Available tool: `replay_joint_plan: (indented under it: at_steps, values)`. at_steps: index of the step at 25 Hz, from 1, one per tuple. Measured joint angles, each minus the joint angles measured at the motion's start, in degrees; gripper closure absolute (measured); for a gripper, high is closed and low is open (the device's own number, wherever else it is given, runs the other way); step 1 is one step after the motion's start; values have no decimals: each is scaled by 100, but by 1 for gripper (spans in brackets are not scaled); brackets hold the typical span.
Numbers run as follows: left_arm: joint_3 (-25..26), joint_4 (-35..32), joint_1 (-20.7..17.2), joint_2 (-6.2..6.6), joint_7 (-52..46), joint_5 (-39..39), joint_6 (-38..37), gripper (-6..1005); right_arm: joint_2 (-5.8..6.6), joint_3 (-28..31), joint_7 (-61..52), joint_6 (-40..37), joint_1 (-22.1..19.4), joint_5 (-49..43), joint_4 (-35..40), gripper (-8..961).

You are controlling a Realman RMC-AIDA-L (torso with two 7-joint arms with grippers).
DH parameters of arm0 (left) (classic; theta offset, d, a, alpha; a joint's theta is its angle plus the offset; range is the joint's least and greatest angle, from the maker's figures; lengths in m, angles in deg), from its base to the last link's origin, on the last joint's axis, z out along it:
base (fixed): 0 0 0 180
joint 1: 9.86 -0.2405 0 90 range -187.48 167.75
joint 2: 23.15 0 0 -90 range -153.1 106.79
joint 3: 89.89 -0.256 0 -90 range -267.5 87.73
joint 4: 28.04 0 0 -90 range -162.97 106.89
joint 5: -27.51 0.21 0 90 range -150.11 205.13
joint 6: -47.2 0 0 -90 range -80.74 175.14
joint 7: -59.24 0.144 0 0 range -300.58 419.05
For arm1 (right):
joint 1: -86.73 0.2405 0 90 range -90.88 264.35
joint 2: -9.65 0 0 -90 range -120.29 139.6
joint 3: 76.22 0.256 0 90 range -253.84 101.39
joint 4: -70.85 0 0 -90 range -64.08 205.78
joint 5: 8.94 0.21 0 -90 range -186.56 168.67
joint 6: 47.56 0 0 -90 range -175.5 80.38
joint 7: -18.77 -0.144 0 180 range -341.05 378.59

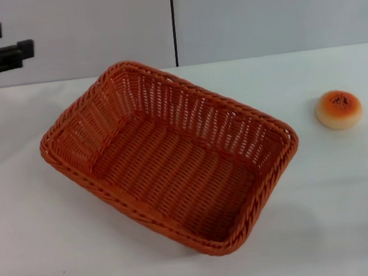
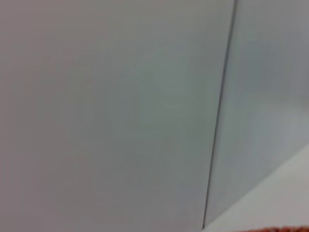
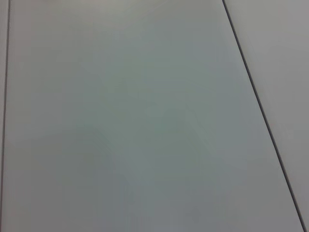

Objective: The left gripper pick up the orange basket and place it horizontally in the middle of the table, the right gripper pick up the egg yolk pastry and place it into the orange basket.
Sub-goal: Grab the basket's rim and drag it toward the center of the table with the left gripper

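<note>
An orange basket [image 1: 173, 159] sits on a white table [image 1: 350, 213], turned at a slant, its long sides running from the far left toward the near right; it lies left of the table's middle and holds nothing. An egg yolk pastry [image 1: 338, 109] rests alone near the right edge, well apart from the basket. The left gripper [image 1: 13, 44] hangs above the far left corner, its 2 fingers parted, gripping nothing. A grey wall [image 1: 276, 9] stands behind.
</note>
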Motion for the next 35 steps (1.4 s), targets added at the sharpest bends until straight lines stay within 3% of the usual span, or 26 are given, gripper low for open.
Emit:
replay_joint_plan:
  at_steps: [2, 6, 17, 20, 29, 31, 35]
  values:
    - [-510, -799, 129, -3, -579, 755, 1, 290, 4, 2, 0, -43, -25, 0, -4, 538]
    - [-1273, -1370, 372, -7, -1214, 2007, -106, 289, 5, 55, 0, -189, -106, 0, -12, 538]
    - [-2365, -1277, 1088, -54, -1890, 3642, -735, 289, 2, 110, -69, -221, -71, 1, -57, 537]
    - [-2665, -1078, 1255, -66, -2088, 3941, -870, 289, 2, 110, -226, -221, -32, 1, -46, 537]
    - [-2898, -579, 1412, -94, -2406, 3918, -796, 290, 2, 96, -263, -222, -4, 1, -27, 538]
    - [-3175, -334, 1400, -94, -2558, 3897, -474, 290, 2, 99, -262, -205, -5, 0, -24, 538]
    - [-3250, -15, 1433, -88, -2596, 3724, -209, 289, 2, 88, -262, -171, -1, 0, -22, 538]
